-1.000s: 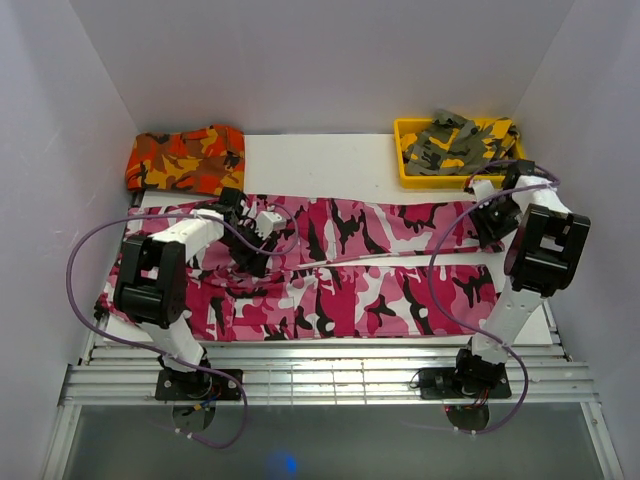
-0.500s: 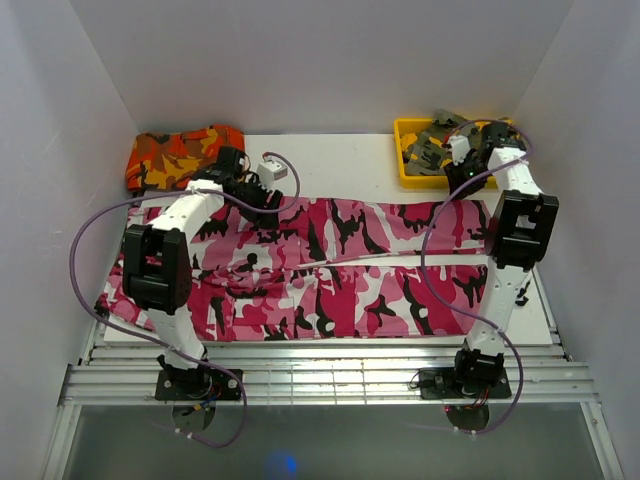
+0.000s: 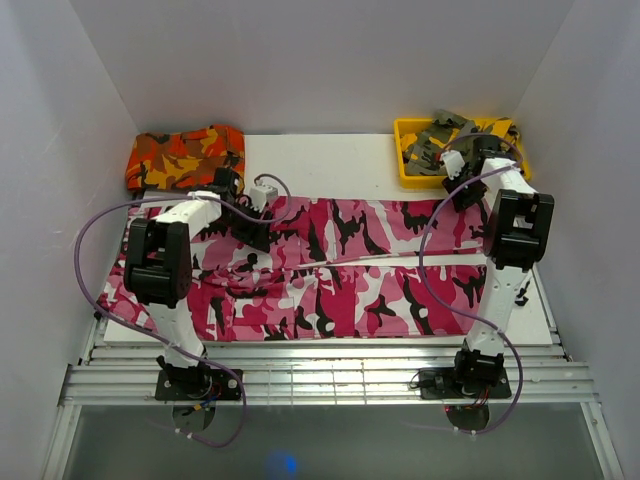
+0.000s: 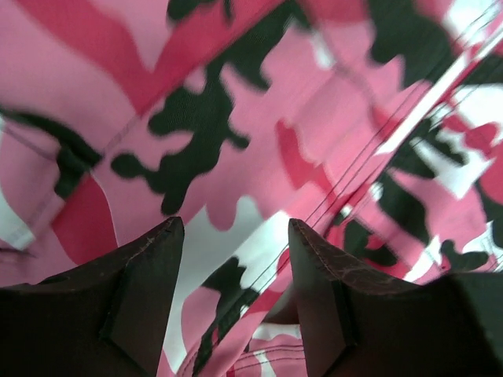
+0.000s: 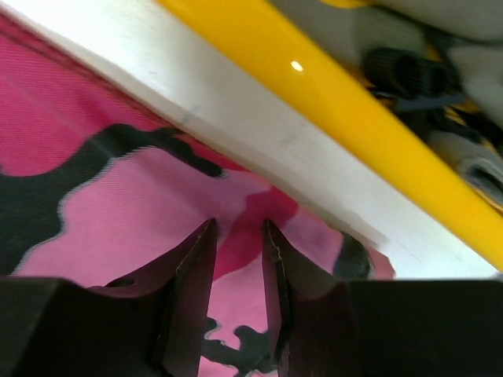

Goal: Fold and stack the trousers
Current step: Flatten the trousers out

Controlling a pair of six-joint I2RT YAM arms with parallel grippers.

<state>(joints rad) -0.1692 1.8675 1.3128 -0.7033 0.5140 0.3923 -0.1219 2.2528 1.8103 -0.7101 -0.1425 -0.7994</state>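
Observation:
The pink, magenta, white and black camouflage trousers lie spread flat across the white board, legs pointing right. My left gripper hovers low over their middle near the crotch. In the left wrist view the left gripper stands open, with a stitched seam of the trousers running between its fingers. My right gripper is down at the far right leg end, beside the yellow bin. In the right wrist view the right gripper has its jaws a narrow gap apart, with flat cloth of the trousers showing between them.
Folded orange-red camouflage trousers lie at the back left. The yellow bin at the back right holds olive-grey camouflage trousers. The bin's wall stands just beyond a strip of bare white board. White walls enclose three sides.
Both arms reached toward the far edge, then came back slightly onto the trousers. The right jaws have narrowed. The left jaws stay about as wide.

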